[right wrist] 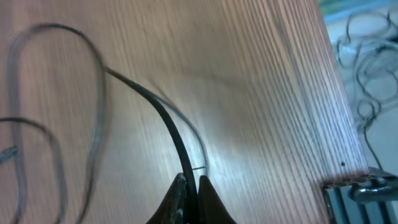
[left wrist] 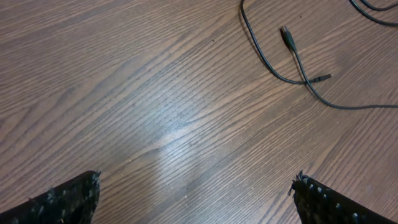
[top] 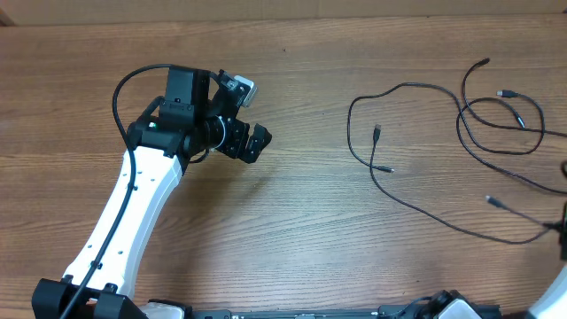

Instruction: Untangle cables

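Because the cables (top: pixel 416 85) lie spread over the right half of the surface (top: pixel 292 221), looping across one another toward the far right, we have the right hand (right wrist: pixel 191 190) pressed together on one black cord (right wrist: pixel 171 130) at that edge, the strand running up and away from its fingertips. We judge that this hold is meant to draw the cord clear of its neighbours. The left hand (top: pixel 257 143) hangs well apart from the tangle over bare wood, its jaws spread wide and holding nothing, probably free so that it can pin or lift a second strand. From its wrist view we see the nearest loose plug end (left wrist: pixel 287 37) lying beside a crossing strand, a likely place to take hold next.
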Tool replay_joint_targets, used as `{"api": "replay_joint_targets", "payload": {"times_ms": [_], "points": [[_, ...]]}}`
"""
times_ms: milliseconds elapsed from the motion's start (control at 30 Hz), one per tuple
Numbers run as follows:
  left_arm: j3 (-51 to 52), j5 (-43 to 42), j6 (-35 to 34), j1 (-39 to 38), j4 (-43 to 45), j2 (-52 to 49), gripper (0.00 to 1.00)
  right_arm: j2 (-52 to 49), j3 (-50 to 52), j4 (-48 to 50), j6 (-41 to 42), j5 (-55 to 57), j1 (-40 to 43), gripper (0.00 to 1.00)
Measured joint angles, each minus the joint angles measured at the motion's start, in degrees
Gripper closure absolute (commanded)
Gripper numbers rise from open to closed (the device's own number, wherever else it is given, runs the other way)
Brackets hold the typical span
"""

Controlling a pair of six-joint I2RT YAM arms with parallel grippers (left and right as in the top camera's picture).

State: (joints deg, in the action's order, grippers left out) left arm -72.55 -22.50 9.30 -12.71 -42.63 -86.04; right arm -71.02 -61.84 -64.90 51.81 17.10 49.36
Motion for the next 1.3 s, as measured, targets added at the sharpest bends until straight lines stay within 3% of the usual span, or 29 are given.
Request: {"api": "replay_joint_targets", "payload": {"times_ms": [133,400,1000,1300], "points": [[0.0,0.0,0.0,0.0,0.0,0.0,0.01,0.0,5.4,5.0,-0.8,-3.5,6.5,0.96],[0.0,0.0,-0.2,0.0,-0.2,0.0,0.01,-0.3,6.3,10.7,-1.9,-8.7,16.1,0.96],[0.0,0.0,-3.0,0.0,-0.9,0.0,0.01,-14.7,6.4,24.9,-5.1,-14.6,16.6,0.96],[0.0,0.0,-3.4,0.0,-1.1,0.0,0.00,-15.5,6.4,33.5,-5.2,-15.3,17.3,0.94]]}}
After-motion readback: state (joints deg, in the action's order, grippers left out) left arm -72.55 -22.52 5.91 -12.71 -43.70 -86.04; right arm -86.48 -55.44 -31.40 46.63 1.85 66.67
